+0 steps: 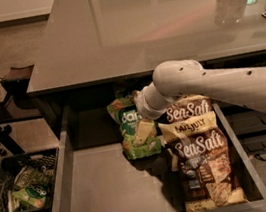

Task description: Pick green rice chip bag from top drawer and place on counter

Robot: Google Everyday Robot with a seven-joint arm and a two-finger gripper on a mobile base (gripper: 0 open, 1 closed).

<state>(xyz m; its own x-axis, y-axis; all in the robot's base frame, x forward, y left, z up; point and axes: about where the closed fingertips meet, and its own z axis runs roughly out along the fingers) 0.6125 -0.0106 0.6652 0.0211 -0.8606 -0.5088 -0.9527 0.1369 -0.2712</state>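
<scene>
**Gripper parked on the green bag, drawer open**

Camera view: the top drawer (pixel 102 194) is found open under the glossy grey bench (pixel 135 26). The green rice chip bag (pixel 127 120) is seen lying at the back of the drawer, near the middle, close under the bench edge. The gripper (pixel 143 128) is positioned right on it, carried by the white arm (pixel 231 86) coming in from the right. How the jaws are set can't be told. Two brown Sea Salt bags (pixel 201 152) are laid just beside the green one, on its right.
</scene>
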